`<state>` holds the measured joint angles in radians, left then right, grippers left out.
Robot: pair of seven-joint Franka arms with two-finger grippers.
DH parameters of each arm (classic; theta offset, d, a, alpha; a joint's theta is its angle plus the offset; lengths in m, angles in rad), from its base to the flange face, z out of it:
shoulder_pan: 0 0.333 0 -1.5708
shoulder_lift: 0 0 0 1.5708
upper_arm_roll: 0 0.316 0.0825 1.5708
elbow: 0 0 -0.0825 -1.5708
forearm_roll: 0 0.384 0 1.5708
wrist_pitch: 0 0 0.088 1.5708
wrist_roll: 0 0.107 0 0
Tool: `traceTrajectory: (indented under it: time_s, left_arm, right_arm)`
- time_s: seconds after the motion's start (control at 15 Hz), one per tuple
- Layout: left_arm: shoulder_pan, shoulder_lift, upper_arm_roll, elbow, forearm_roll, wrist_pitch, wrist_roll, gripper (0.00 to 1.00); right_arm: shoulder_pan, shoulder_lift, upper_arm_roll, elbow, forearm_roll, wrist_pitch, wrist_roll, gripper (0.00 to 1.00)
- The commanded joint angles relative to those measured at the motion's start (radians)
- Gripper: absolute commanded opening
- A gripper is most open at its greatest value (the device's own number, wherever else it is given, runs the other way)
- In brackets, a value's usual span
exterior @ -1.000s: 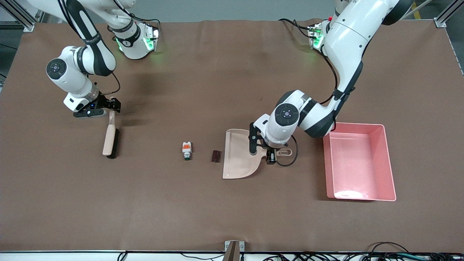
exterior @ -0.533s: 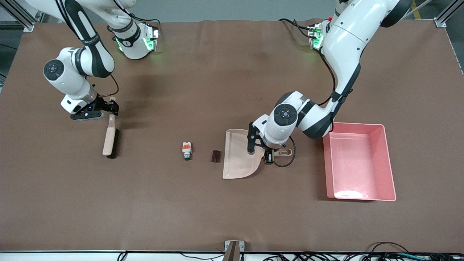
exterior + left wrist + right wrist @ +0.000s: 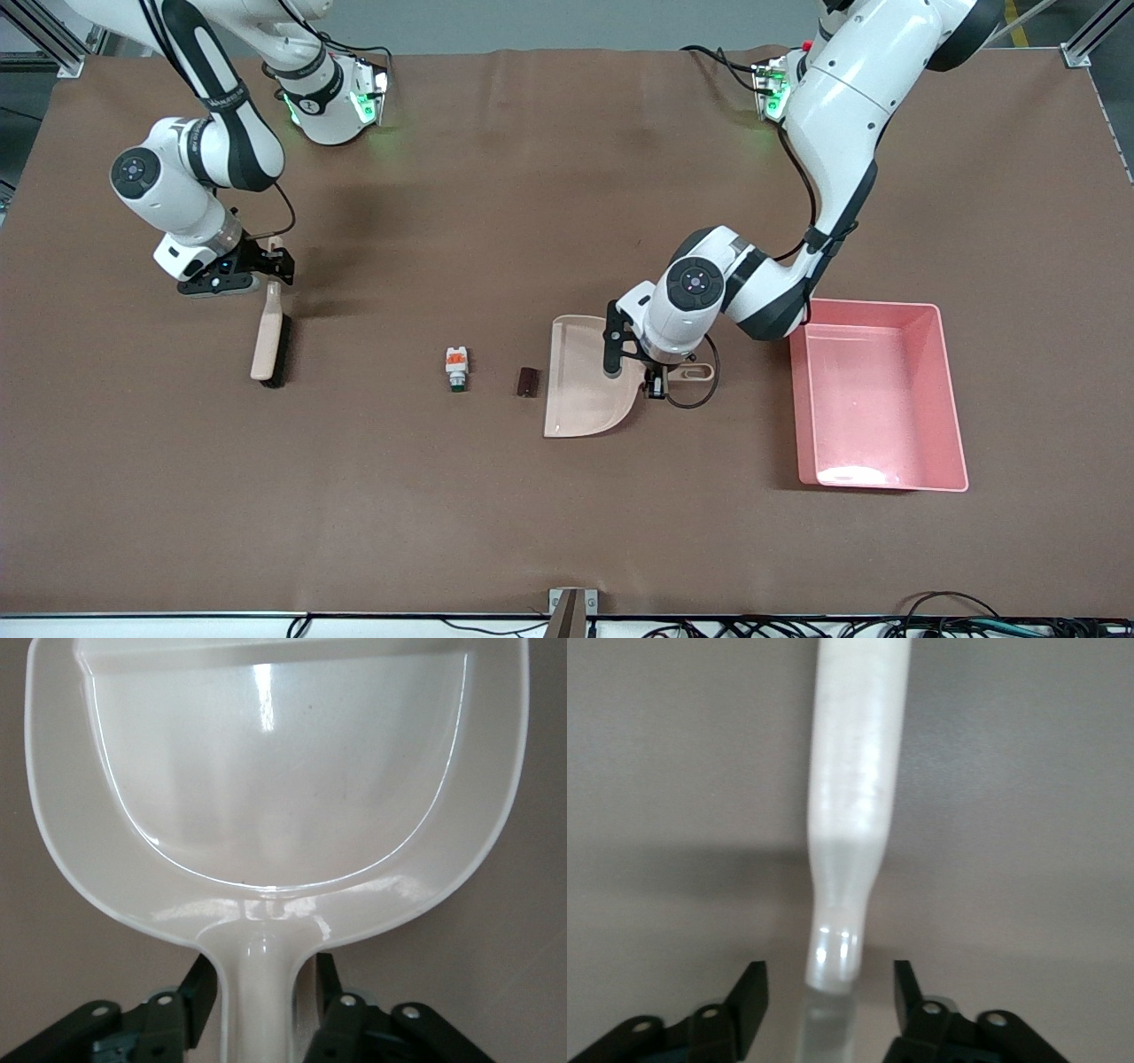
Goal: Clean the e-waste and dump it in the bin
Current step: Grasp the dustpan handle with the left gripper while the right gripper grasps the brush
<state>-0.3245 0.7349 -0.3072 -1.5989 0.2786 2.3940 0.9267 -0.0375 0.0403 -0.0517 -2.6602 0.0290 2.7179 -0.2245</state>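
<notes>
Left pincer [image 3: 261, 1005]: low over the dustpan [image 3: 585, 381] handle, fingers [image 3: 199, 988] either side, narrow gaps left, not yet gripping.
Right pincer [image 3: 828, 997]: straddling the brush [image 3: 268, 332] handle tip, fingers clearly apart, holding nothing.
E-waste: white component [image 3: 456, 368] and dark block [image 3: 527, 381] lie on open bench [image 3: 496, 514] between brush and dustpan, block just off the pan's open edge.
Bin [image 3: 948, 399]: toward the left arm's end, apart from the dustpan.
Change: both pincers have narrowed since a second ago; the right one has shifted slightly along the handle.
</notes>
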Motion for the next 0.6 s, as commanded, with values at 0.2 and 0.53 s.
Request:
traceTrajectory:
  time_s: [0.2, 0.53]
  left_arm:
    - [0.001, 0.003, -0.003, 0.008, 0.019, 0.010, 0.011, 0.25]
    - [0.001, 0.003, -0.004, 0.010, 0.019, 0.010, -0.003, 0.05]
  right_arm:
    - [0.008, 0.010, 0.000, 0.006, 0.020, -0.004, 0.010, 0.51]
    - [0.002, 0.010, -0.002, 0.006, 0.020, -0.004, 0.010, 0.39]
